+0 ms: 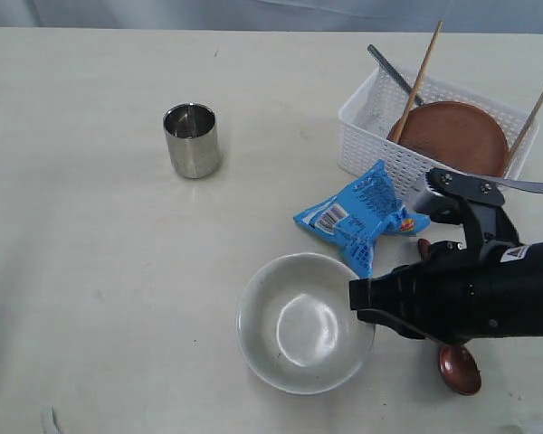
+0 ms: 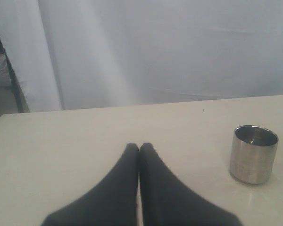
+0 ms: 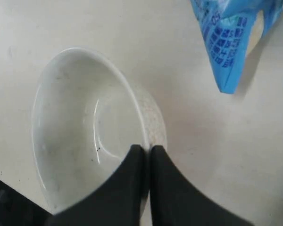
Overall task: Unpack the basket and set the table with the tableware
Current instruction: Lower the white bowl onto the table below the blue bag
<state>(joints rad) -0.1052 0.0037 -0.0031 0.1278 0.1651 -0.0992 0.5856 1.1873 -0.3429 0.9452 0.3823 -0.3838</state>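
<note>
The off-white bowl (image 1: 303, 325) (image 3: 75, 127) hangs above the table (image 1: 90, 271) at the front. My right gripper (image 1: 356, 303) (image 3: 147, 148) is shut on the bowl's right rim, one finger inside and one outside. The steel cup (image 1: 192, 140) (image 2: 253, 154) stands upright at the middle left. At the back right, the white basket (image 1: 371, 149) holds the brown plate (image 1: 452, 136), two chopsticks (image 1: 421, 77) and a metal handle (image 1: 394, 72). A dark wooden spoon (image 1: 459, 369) lies partly hidden under my right arm. My left gripper (image 2: 139, 146) is shut and empty above bare table.
A blue snack packet (image 1: 362, 217) (image 3: 231, 42) lies between the basket and the bowl. Another metal utensil (image 1: 516, 183) pokes out beside the basket's front right corner. A white curtain hangs behind the table's far edge.
</note>
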